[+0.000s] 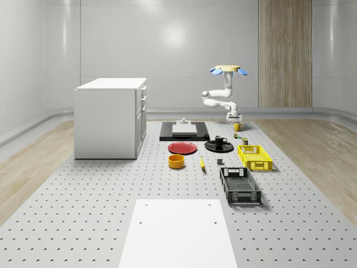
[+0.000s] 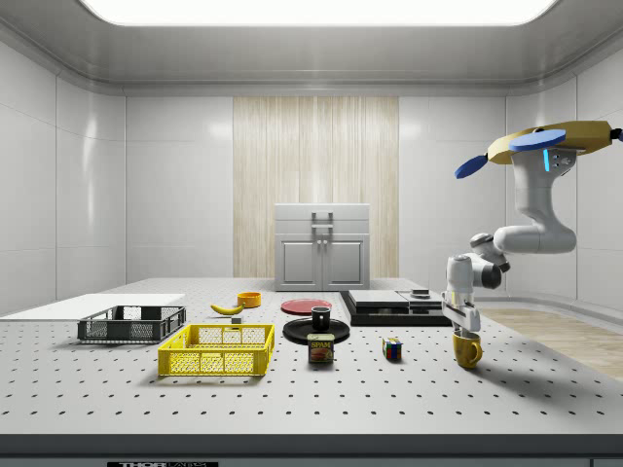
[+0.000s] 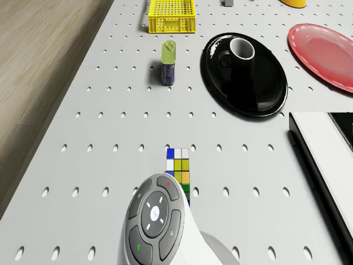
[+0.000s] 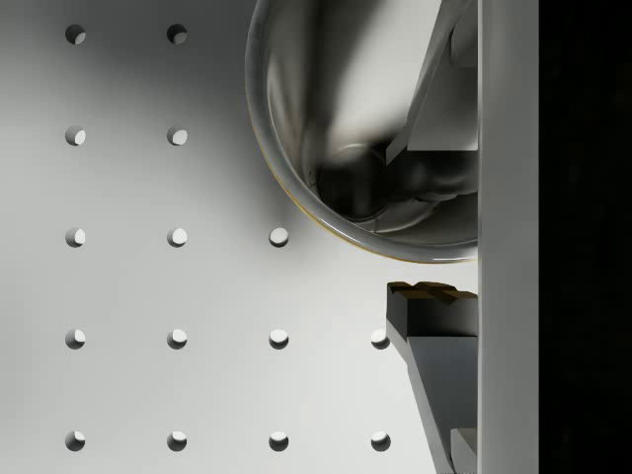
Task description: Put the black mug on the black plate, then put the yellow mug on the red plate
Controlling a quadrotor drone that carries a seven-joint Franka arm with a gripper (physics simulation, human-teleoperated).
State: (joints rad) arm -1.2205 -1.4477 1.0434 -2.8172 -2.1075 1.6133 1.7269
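Observation:
The yellow mug point(image 1: 238, 127) point(image 2: 467, 350) stands upright on the table at the far right, beyond the black plate. My gripper point(image 1: 234, 116) point(image 2: 462, 317) point(image 4: 410, 222) hangs straight down over the mug's rim. In the wrist view one finger point(image 4: 434, 99) reaches inside the mug point(image 4: 316, 109) and the other point(image 4: 434, 331) stays outside, with gaps either side of the wall, so it is open. The black mug point(image 1: 221, 140) point(image 3: 242, 52) sits on the black plate point(image 1: 219, 148) point(image 3: 265, 94). The red plate point(image 1: 182, 148) point(image 3: 325, 55) lies bare beside it. The drone point(image 1: 228, 70) point(image 2: 555, 146) hovers high above the yellow mug.
A Rubik's cube point(image 2: 392, 348) point(image 3: 179, 165) and a can point(image 2: 320, 348) point(image 3: 168, 63) lie near the mug. A black tray point(image 1: 184, 132), yellow crate point(image 1: 254, 157), black crate point(image 1: 240, 186), yellow bowl point(image 1: 176, 161), banana point(image 1: 202, 162) and white cabinet point(image 1: 111, 117) also stand on the table.

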